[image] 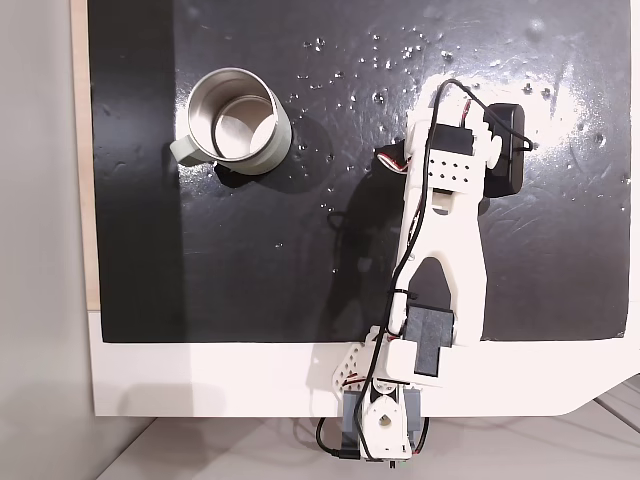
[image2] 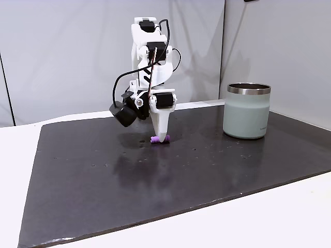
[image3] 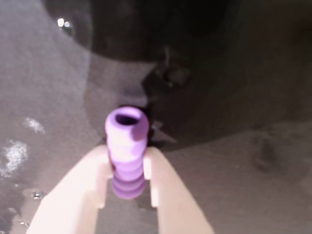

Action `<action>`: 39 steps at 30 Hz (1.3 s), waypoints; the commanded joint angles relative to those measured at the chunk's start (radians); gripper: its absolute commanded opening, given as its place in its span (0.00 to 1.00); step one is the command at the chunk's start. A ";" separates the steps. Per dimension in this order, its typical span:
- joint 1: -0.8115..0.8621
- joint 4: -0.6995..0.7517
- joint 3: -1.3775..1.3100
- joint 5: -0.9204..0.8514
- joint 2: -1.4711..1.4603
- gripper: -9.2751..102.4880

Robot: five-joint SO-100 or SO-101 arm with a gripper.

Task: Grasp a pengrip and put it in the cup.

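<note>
Up close, wrist view shows tool [image3: 127,168] pinching pengrip [image3: 126,146].

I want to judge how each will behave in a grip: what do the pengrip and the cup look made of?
The pengrip looks like soft rubber or silicone: matte purple, ribbed, hollow at the end. The cup seems to be metal: a shiny steel-like rim and inside, with a pale grey-green matte outer coat, probably paint or powder coating. The gripper fingers look like white moulded or printed plastic.

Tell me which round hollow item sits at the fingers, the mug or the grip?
The small purple ribbed pengrip, lying on the dark mat between the fingers. The silvery metal cup stands apart.
</note>
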 commanded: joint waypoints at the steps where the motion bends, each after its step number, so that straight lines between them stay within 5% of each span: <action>1: 0.000 0.055 -0.080 0.000 0.026 0.08; 23: -0.196 0.591 -0.703 0.115 0.094 0.08; 31: -0.298 0.805 -1.264 0.127 -0.166 0.08; 39: -0.417 0.785 -1.319 0.109 -0.190 0.08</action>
